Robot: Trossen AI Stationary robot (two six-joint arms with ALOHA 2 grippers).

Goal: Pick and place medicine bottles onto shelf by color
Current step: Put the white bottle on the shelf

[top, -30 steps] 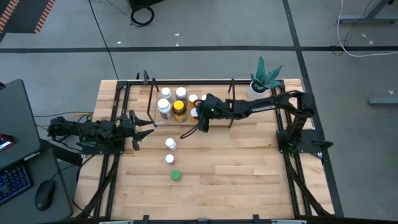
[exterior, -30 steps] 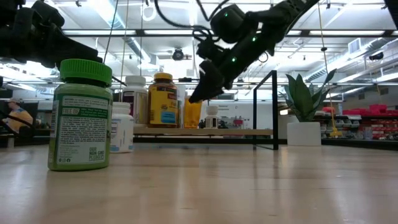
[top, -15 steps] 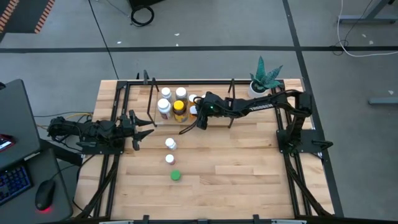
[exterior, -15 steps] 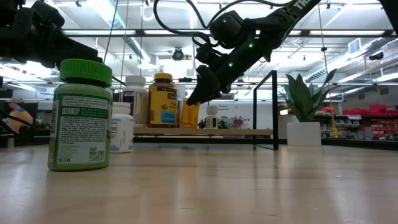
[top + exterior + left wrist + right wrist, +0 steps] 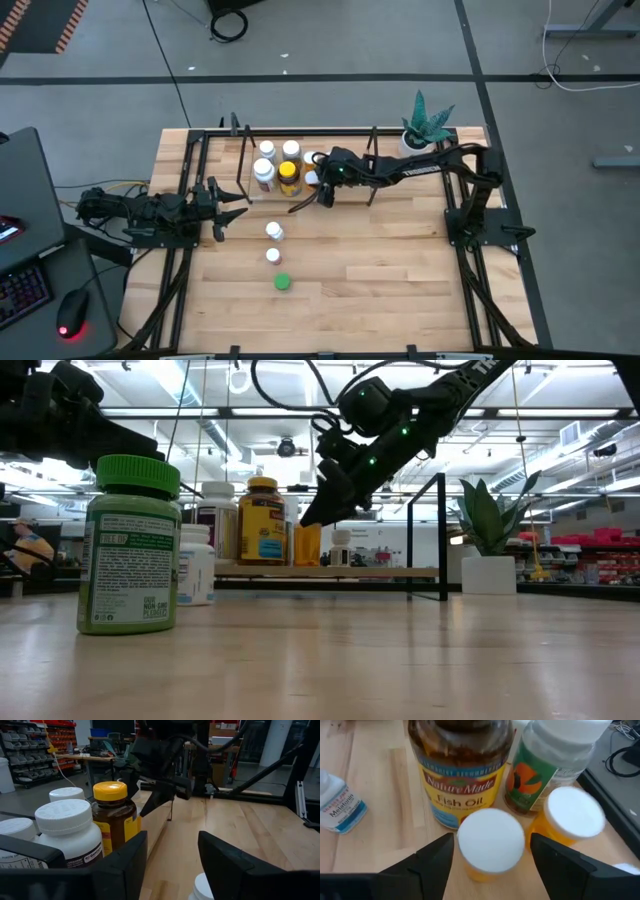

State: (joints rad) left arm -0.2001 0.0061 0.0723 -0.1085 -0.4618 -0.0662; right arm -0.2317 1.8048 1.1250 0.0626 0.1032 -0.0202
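Observation:
The shelf [image 5: 243,160] of black rods stands at the table's far middle on a light wood base [image 5: 350,572]. On it stand white-capped bottles [image 5: 265,172], an amber fish-oil bottle [image 5: 465,775] and two orange bottles. My right gripper [image 5: 321,187] is open over the shelf, slanting down. Its fingers stand on either side of one orange bottle's white cap [image 5: 491,842], with a thin gap each side. That bottle [image 5: 307,547] stands on its base on the shelf. My left gripper [image 5: 226,210] is open and empty at the table's left.
Two white bottles [image 5: 273,230] [image 5: 273,256] and a green bottle [image 5: 283,282] stand on the table nearer than the shelf. The melatonin bottle is one of these white bottles and stands upright. A potted plant [image 5: 418,135] stands at the far right.
My right gripper has gone a little toward the table's far edge and left, deeper over the shelf.

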